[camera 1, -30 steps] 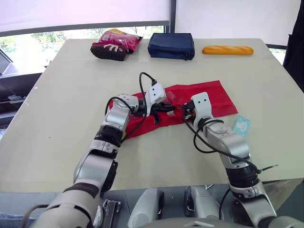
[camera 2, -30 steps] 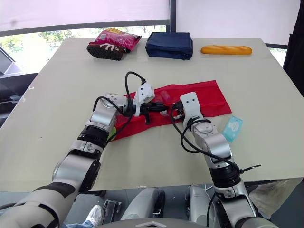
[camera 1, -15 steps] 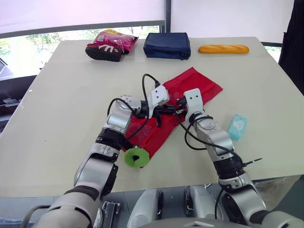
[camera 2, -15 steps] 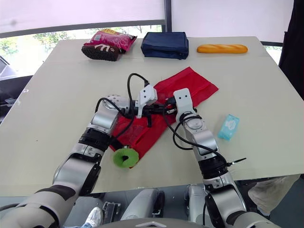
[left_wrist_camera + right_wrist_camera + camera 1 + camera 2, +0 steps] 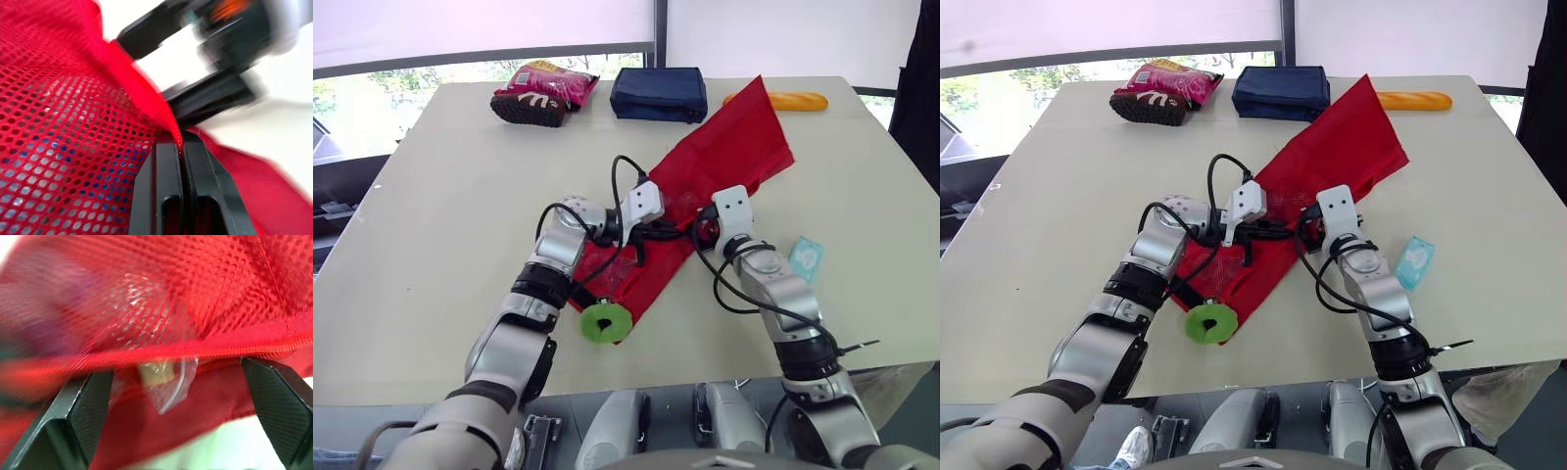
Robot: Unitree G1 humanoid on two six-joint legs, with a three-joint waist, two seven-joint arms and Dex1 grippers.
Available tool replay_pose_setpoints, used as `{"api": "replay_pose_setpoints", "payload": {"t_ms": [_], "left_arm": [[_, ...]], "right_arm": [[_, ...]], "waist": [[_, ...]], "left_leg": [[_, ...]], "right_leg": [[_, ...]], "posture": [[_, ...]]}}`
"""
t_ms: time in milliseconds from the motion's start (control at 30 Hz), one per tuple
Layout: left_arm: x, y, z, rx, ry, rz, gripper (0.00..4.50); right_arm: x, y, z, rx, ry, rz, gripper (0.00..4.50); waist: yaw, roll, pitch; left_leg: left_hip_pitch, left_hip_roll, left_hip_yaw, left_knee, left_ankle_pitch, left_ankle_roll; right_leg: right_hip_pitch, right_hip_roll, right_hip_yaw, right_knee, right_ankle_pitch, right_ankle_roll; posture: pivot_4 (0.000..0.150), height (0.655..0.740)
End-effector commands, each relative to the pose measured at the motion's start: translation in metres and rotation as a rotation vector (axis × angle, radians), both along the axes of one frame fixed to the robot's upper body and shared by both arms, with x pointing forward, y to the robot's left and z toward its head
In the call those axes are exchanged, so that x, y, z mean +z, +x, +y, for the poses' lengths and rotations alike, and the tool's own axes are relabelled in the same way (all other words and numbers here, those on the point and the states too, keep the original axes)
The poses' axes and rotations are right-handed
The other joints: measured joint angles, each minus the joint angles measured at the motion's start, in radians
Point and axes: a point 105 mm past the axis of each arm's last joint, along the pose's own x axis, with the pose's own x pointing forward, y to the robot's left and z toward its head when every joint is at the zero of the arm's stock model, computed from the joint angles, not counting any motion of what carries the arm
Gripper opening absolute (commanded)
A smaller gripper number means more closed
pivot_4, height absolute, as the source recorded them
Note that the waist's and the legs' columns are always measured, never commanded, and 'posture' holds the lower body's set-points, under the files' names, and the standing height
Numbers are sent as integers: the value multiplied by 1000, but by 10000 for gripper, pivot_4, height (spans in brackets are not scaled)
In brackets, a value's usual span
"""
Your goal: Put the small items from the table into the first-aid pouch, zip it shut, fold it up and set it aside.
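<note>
Head view: red first-aid pouch [image 5: 724,162] is unfolded on the surface [image 5: 460,196], slanting from the green roll [image 5: 605,323] at its near corner up toward the bread. Its far end looks raised. Left gripper [image 5: 671,232] and right gripper [image 5: 703,227] meet close together at the pouch's mid edge. Blue packet [image 5: 810,257] lies loose just right of the right arm, so I judge packing isn't finished. Best approach: left gripper holds the edge taut, right gripper works the opening. No zipping until the loose items are in.

Left wrist view: left gripper [image 5: 181,147] is clamped flat on the pouch's folded edge, with the mesh panel [image 5: 63,132] right beside it. Right gripper's fingers [image 5: 210,95] sit just beyond, spread apart. The bite is at the very rim of the fabric, so a hard pull could slip it.

Right wrist view: right gripper [image 5: 173,372] is wide, gripping nothing. Zipper line [image 5: 195,350] runs across between its fingers, and a clear-wrapped item [image 5: 164,382] pokes out below it. Push that inside first, or the zip likely snags the wrap.
</note>
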Motion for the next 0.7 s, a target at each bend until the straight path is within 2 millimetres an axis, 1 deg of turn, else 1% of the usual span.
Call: {"api": "replay_pose_setpoints", "payload": {"t_ms": [33, 200, 333, 367, 400, 467, 500, 533, 567, 600, 633, 667, 700], "left_arm": [[14, 9, 1, 7, -6, -58, 0], [15, 13, 0, 1, -8, -66, 0], [15, 9, -3, -47, -25, -47, 0], [16, 6, -3, -73, -35, -33, 0], [16, 4, -3, -96, -40, -22, 0], [17, -1, -3, -141, -45, -4, 0], [17, -3, -3, -168, -46, 6, 0], [17, -7, -3, -196, -49, 19, 0], [18, -10, -2, -223, -50, 32, 0], [17, -13, -1, -249, -47, 43, 0], [16, -16, 0, -275, -38, 48, 0], [16, -18, 1, -297, -29, 51, 0], [15, -20, 2, -313, -22, 54, 0]], "right_arm": [[17, -13, 5, 66, 13, -30, 44199], [20, -23, 3, 102, 2, -11, 44199], [24, -30, -3, 127, 1, -17, 44199], [25, -34, -5, 146, 6, -22, 39200], [26, -39, -7, 173, 6, -29, 36880], [28, -47, -10, 225, 0, -43, 27348], [28, -49, -13, 236, -7, -46, 24009], [28, -52, -16, 248, -14, -47, 16939], [27, -54, -20, 256, -21, -45, 15533], [26, -55, -22, 264, -29, -42, 12079], [25, -57, -24, 278, -42, -44, 9610], [24, -58, -25, 291, -53, -42, 5946], [23, -59, -26, 300, -61, -40, 553]], "waist": [[2, 0, 0], [2, 0, 0], [4, 0, 0], [5, 0, 0], [6, 0, 0], [5, 0, 0], [5, 0, 0], [5, 0, 0], [5, 0, 0], [5, 0, 0], [5, 0, 0], [4, 0, 0], [4, 0, 0]], "left_leg": [[0, 0, 0, 0, 0, 0], [0, 0, 0, 0, 0, 0], [0, 0, 0, 0, 0, 0], [0, 0, 0, 0, 0, 0], [-1, 0, 0, 0, 0, 0], [-1, -1, 0, 0, 0, 0], [-1, -1, 0, 0, 0, 0], [-1, -1, 0, 0, 0, 0], [-1, -1, 0, 0, 0, 0], [-1, -1, 0, 0, 0, 0], [-1, 0, 0, 1, 0, 1], [-1, 0, -1, 1, 0, 1], [-1, 0, 0, 1, 0, 1]], "right_leg": [[0, 0, 0, 0, 0, 0], [0, 0, 0, 0, 0, 0], [0, 0, 0, 0, 0, 0], [0, 0, 0, 0, 0, 0], [0, 0, -1, 0, 0, 0], [0, 0, -1, -1, 0, 0], [0, 1, -2, -1, 0, 0], [0, 1, -2, -1, 0, 0], [0, 1, -2, -1, 0, 0], [0, 1, -2, 0, 0, 0], [0, 1, -2, 0, 0, 0], [0, 1, -2, 0, 0, 0], [0, 2, -2, -1, 0, 0]], "posture": [[1500, 7395], [1500, 7395], [1500, 7395], [1500, 7395], [1500, 7395], [1500, 7395], [1500, 7395], [1500, 7395], [1500, 7395], [1500, 7395], [1500, 7395], [1500, 7395], [1500, 7395]]}}
